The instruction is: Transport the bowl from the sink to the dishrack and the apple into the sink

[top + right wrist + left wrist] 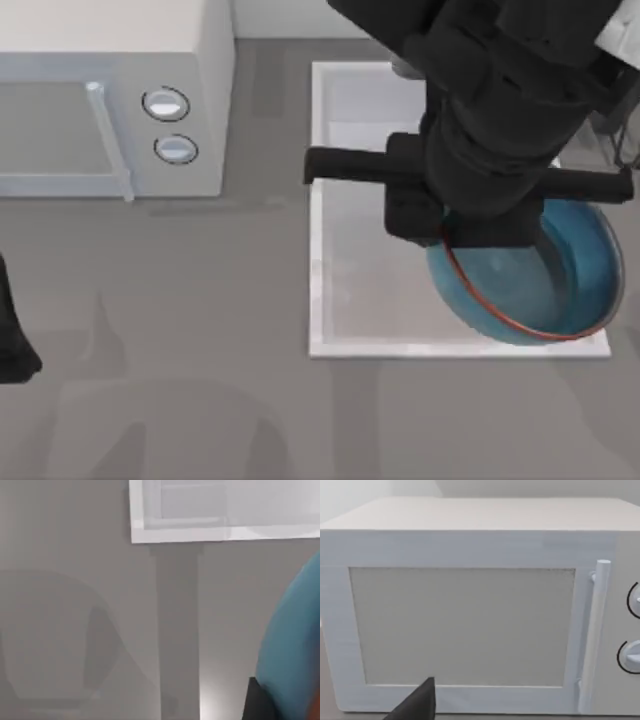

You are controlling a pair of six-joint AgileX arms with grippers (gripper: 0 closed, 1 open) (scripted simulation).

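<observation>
Reaching in from the top right of the top view, the right arm slants down over the sink, its thick black body hiding much of the basin's far half. A black crossbar on its wrist runs level across the basin from the left wall to beyond the right edge. Below that bar the right end effector meets the far-left part of the bowl's rim; whether its fingers are apart or pinched on the rim I cannot tell, since the arm's bulk covers them. The bowl is glossy blue with a thin reddish-brown rim, and it is tilted, its opening turned toward the camera and to the right. It sits over the sink's near right corner, and its lower edge overlaps the pale front rim of the basin. From the right wrist view a slice of the blue bowl curves up one side, a dark finger lies against it, and the white corner of the sink lies beyond on the grey tabletop. The left arm is parked at the far left edge of the tabletop, well apart from the sink. Its wrist view faces the white microwave door squarely, with a dark fingertip of the left end effector poking into view. That microwave stands at the back left, with two round knobs on its panel.
</observation>
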